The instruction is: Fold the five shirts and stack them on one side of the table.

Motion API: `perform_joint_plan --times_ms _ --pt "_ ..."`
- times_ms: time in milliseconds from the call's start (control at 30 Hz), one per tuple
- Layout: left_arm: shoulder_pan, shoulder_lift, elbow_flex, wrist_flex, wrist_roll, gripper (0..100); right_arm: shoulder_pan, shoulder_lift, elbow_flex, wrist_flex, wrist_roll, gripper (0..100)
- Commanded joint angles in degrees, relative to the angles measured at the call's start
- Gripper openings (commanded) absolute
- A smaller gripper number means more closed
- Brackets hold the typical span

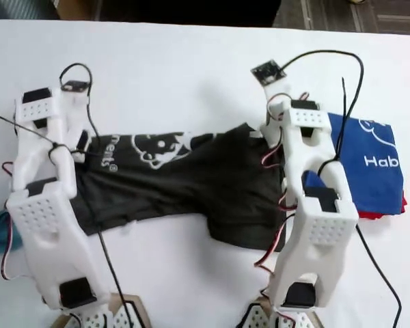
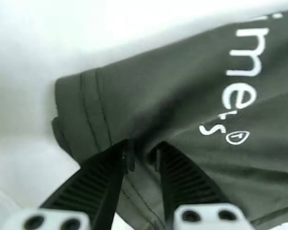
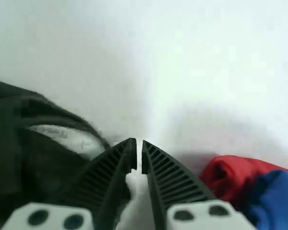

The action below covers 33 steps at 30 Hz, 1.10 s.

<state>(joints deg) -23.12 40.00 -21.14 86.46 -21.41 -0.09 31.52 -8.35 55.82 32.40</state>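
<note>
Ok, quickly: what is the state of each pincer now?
Left pincer: closed on the dark shirt.
Right pincer: closed, holding nothing.

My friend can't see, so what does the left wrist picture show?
The left gripper pinches a dark shirt near its stitched edge. The shirt lies on a white table and has white letters on it.

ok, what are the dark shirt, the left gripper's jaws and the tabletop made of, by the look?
Dark shirt: soft matte knit, likely cotton jersey; it creases, and the hem shows double stitching.
Left gripper jaws: matte black hard plastic with ribbed inner faces, possibly printed.
Tabletop: smooth, white, faintly matte; laminate or a cover, cannot tell.
</note>
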Motion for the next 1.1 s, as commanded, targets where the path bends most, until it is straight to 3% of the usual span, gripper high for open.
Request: perform_joint_plan --times_ms 0,300,533,733,1067 --pt "3.6 -0.79 -2.07 -0.7 -0.26 10 0.75 -0.75 -6.86 5.05 0.18 3.0" --pt "8.0 -0.26 -13.85 6.15 3.78 10 -5.49 -6.2 -9.58 22.73 2.73 3.0" --pt "7.82 -0.26 -13.58 6.77 3.6 10 -6.46 -6.99 -3.96 20.09 5.98 3.6" --pt "7.82 -0.18 -13.58 8.26 3.52 10 -6.46 -6.9 -3.87 19.3 6.24 13.9" --pt "7.82 -0.18 -13.67 7.91 3.6 10 -4.88 -0.66 -4.22 14.02 9.76 14.1"
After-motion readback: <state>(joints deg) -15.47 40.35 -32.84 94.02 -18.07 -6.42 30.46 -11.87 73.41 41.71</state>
